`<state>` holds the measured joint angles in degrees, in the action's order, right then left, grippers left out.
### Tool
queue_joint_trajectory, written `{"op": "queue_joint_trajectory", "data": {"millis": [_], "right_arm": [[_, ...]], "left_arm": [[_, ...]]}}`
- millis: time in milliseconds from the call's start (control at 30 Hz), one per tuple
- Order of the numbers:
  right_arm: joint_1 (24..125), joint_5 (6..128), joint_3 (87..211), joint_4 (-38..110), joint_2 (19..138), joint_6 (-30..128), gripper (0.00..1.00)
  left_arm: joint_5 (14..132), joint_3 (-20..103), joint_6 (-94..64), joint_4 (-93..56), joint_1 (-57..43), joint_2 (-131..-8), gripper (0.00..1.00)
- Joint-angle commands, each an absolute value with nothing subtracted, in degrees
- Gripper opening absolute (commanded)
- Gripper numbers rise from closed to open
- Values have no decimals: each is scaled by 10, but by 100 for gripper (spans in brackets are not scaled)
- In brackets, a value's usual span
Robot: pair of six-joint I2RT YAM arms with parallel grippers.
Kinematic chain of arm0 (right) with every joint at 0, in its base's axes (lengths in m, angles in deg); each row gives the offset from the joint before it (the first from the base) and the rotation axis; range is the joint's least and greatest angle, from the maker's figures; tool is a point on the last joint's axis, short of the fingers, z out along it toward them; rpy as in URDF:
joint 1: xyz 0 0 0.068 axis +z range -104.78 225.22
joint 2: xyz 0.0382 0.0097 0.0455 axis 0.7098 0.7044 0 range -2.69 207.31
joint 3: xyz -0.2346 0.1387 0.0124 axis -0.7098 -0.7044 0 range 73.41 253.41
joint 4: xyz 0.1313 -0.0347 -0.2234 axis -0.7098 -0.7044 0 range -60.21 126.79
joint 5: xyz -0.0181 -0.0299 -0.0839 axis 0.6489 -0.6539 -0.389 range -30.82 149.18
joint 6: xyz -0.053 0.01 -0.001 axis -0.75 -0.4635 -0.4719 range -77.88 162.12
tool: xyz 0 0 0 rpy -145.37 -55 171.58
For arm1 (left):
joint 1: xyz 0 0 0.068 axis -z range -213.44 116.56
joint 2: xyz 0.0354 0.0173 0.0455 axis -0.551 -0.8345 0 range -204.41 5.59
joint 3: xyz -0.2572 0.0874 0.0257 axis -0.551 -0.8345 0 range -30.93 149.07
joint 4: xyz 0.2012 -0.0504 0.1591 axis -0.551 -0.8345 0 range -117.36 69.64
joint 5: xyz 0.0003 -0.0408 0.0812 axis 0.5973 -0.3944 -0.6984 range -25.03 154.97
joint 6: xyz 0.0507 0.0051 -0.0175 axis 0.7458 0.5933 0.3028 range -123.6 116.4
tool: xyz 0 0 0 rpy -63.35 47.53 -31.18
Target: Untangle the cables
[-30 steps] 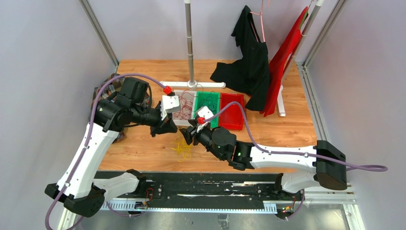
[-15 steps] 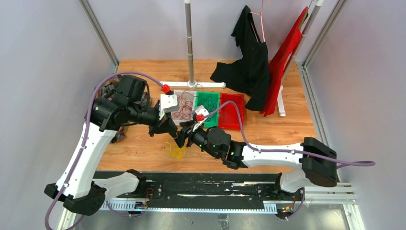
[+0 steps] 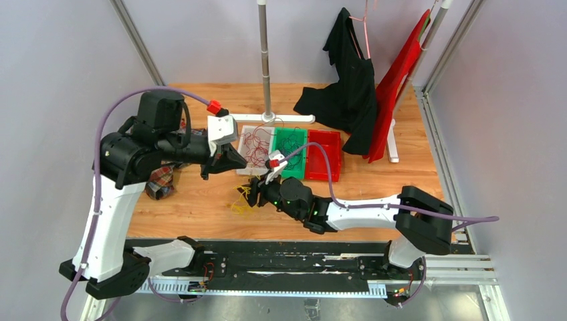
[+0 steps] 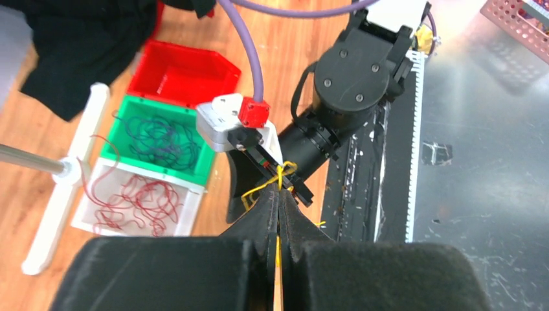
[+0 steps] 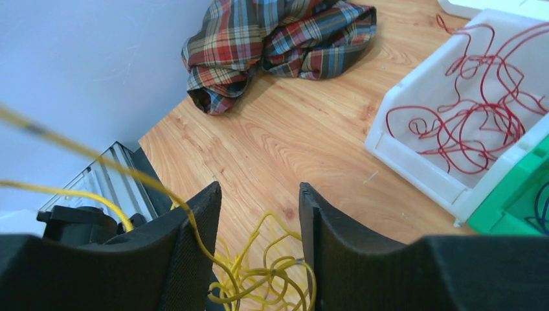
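A yellow bunch of cables hangs over the wood in front of the bins. My left gripper hangs above it, shut on one yellow strand that runs taut between its fingertips. My right gripper stands part open at the yellow bunch; one strand crosses its left finger. Red cables lie in the white bin, dark blue-purple cables in the green bin.
A red bin stands to the right of the green one. A plaid cloth lies at the table's left edge. A pole stand and hanging black and red garments stand at the back.
My left arm has drawn up, pulling the yellow strand with it. My right arm has slid left at the yellow bunch.
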<state>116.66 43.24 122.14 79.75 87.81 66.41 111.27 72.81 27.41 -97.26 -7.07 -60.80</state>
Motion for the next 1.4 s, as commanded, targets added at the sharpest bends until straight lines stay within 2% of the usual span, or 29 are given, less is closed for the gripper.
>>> {"op": "queue_joint_trajectory", "data": {"millis": [0, 633, 700, 833, 900, 967, 1000, 1100, 1200, 1333, 1367], "right_arm": [[1158, 419, 1184, 826, 886, 693, 46], [1153, 382, 1048, 854, 908, 729, 33], [1153, 385, 1043, 859, 899, 727, 30], [1153, 387, 1045, 848, 879, 716, 22], [1153, 391, 1050, 841, 874, 710, 20], [1153, 399, 1055, 832, 870, 704, 21], [1153, 400, 1057, 823, 868, 703, 22], [1153, 396, 1054, 816, 861, 699, 23], [1153, 391, 1049, 815, 854, 697, 24], [1153, 390, 1042, 814, 845, 700, 25], [1153, 390, 1041, 813, 844, 701, 25]], "left_arm": [[1110, 777, 263, -975, -71, -610, 0], [962, 1018, 306, -974, -71, -658, 0], [957, 983, 305, -975, -72, -646, 0], [963, 777, 344, -974, -71, -596, 1], [956, 647, 368, -974, -71, -585, 13], [944, 555, 391, -975, -72, -585, 31], [938, 514, 409, -975, -72, -586, 37], [916, 417, 473, -964, -71, -592, 48], [883, 355, 489, -908, -71, -601, 54], [868, 296, 486, -820, -72, -623, 78], [867, 288, 484, -804, -71, -632, 81]]}}
